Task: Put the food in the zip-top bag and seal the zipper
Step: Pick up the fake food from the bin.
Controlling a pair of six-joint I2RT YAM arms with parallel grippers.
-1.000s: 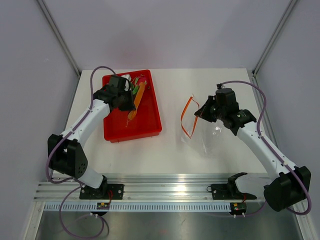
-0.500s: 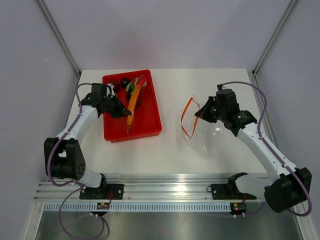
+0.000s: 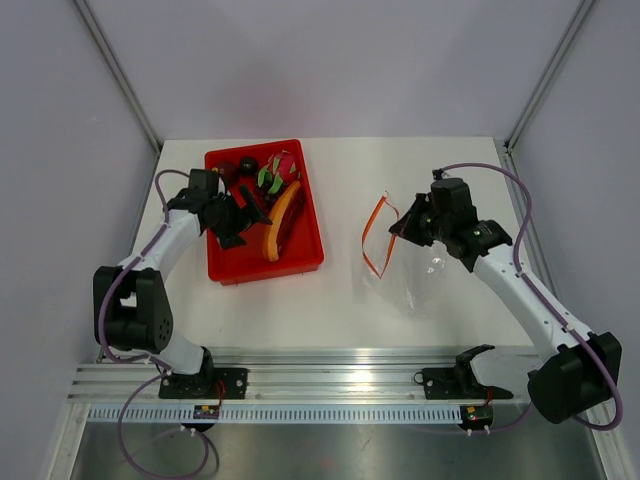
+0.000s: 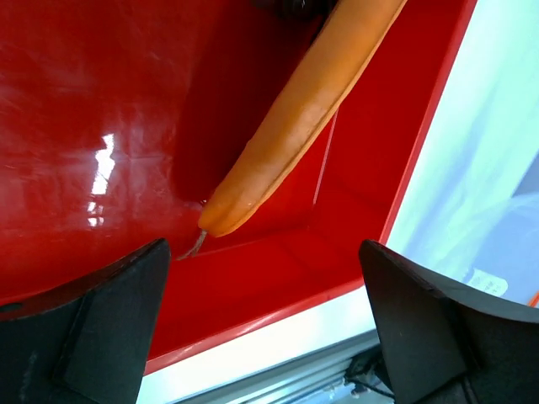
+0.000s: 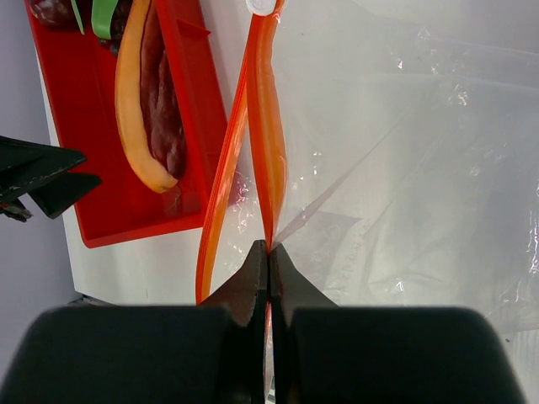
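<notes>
Pick-up step: left gripper (image 4: 265,295) hangs wide open and empty over the red bin (image 3: 235,268), near the orange carrot-shaped food (image 4: 295,118), while right gripper (image 5: 268,252) pinches the zipper (image 5: 261,126) of the zip-top bag (image 5: 404,168) on the counter (image 3: 340,310); next move probably calls for lowering and closing on the carrot-shaped piece.

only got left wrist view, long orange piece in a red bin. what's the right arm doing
observer: right gripper is shut on the narrow orange zipper strip of the clear crinkly zip-top bag
operator: bag mouth sealed
observer: no, the strip's two sides are parted beyond the pinch
operator: other food in the red bin
observer: a dark red-brown lump beside the long orange piece, a pink-red piece with green bits farther back
</notes>
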